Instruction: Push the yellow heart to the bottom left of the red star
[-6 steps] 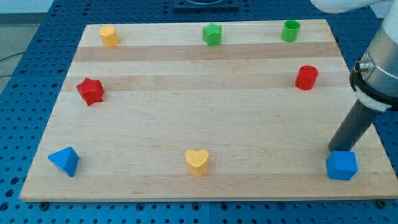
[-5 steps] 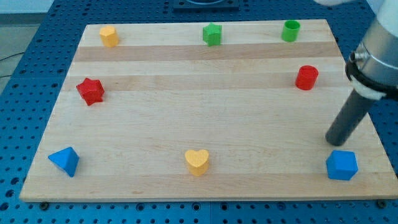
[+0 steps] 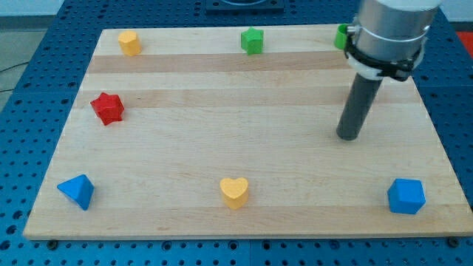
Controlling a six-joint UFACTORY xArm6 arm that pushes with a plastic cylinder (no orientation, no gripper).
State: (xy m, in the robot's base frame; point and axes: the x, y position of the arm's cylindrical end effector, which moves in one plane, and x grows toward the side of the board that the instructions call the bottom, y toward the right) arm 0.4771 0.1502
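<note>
Leftward and upward my tip (image 3: 348, 136) was moved, away from the blue block (image 3: 406, 196). No jaws exist. The yellow heart (image 3: 235, 191) could be pushed off the surface (image 3: 222, 96) by a high approach, missing the red star (image 3: 107, 108).

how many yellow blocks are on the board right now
2: the yellow heart near the view's bottom centre, and a yellow block at the top left corner. The arm could hide others.

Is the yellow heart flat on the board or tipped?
Flat: the yellow heart shows its heart face upward on the board. My tip is far to its upper right.
</note>
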